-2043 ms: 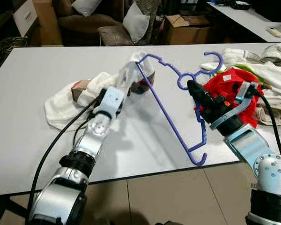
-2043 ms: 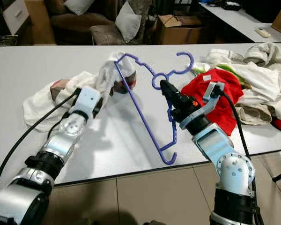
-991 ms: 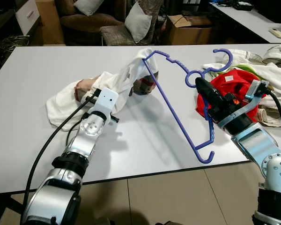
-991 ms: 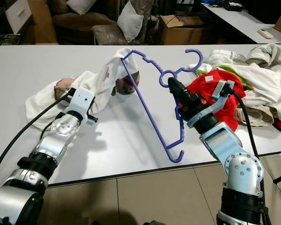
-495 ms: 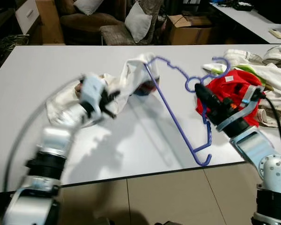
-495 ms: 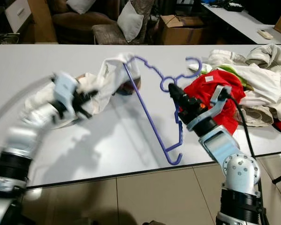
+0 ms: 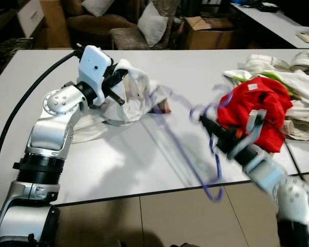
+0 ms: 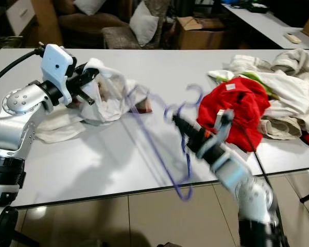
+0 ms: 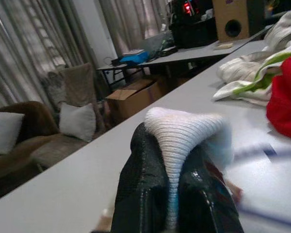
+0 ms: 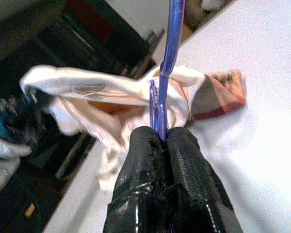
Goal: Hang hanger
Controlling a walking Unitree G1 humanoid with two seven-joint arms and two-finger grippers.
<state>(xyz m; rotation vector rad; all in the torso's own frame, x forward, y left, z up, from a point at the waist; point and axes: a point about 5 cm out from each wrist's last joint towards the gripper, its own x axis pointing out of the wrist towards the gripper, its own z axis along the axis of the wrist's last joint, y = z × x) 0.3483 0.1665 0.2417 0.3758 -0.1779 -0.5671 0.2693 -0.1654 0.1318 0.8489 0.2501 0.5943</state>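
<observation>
Left gripper raised above the tabletop near its left part, clenched on a fold of the white garment; in the left wrist view that ribbed white fold pinched between the two black fingers. Rest of the garment draped down onto the tabletop below the gripper, with a patch of red-and-tan pattern showing at its right side.

Purple hanger blurred, tilted above the tabletop's front edge, one end in front of the garment and the lower end hanging past the edge over the tiled floor. Right gripper clamped on the hanger's bar just below its hook; in the right wrist view fingers pressed together around the purple bar, garment beyond.

Red cloth just behind the right arm, touching a heap of white and green laundry at the tabletop's right edge. Cardboard box, armchair with pillows behind the far edge.
</observation>
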